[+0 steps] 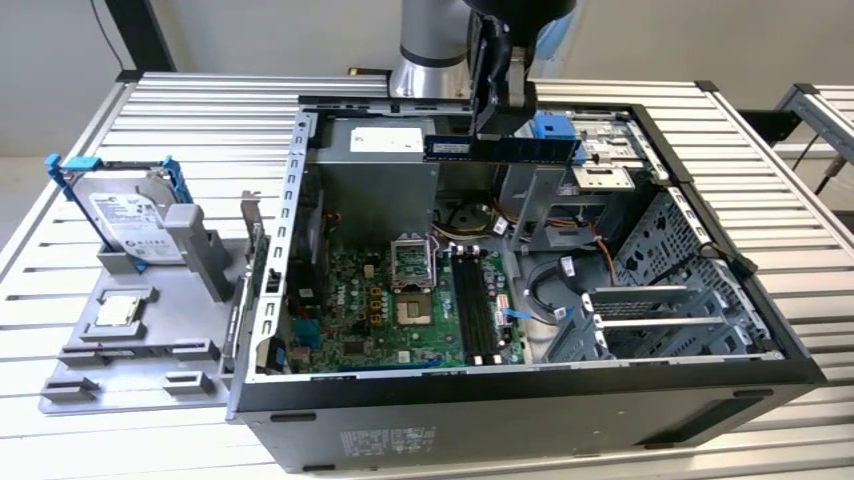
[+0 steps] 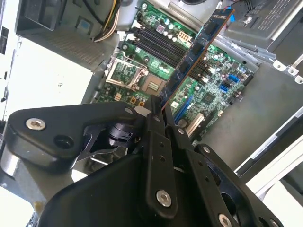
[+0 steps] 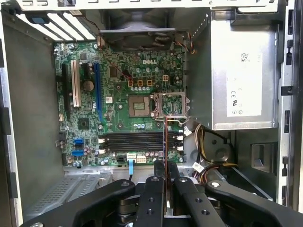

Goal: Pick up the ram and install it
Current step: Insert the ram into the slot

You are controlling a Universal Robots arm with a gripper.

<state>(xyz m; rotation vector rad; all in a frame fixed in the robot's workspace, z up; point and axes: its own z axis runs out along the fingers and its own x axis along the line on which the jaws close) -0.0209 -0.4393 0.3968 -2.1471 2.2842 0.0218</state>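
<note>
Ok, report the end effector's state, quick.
The end effector is shut on the ram, above the motherboard.

A ribbed aluminium table (image 1: 174, 100) stands before a plain pale wall (image 1: 267, 35), a second table (image 1: 827, 105) at the exterior view's right.

The exterior view looks down at a slant, from well back, on the whole open computer case (image 1: 534, 425) and the slatted surface (image 1: 200, 100) under it. Both wrist views ride close behind the gripper (image 3: 164, 166), looking past the ram (image 3: 164, 142) it clamps into the case — the first squarely, the second obliquely. All three share the motherboard (image 1: 400, 310).
</note>
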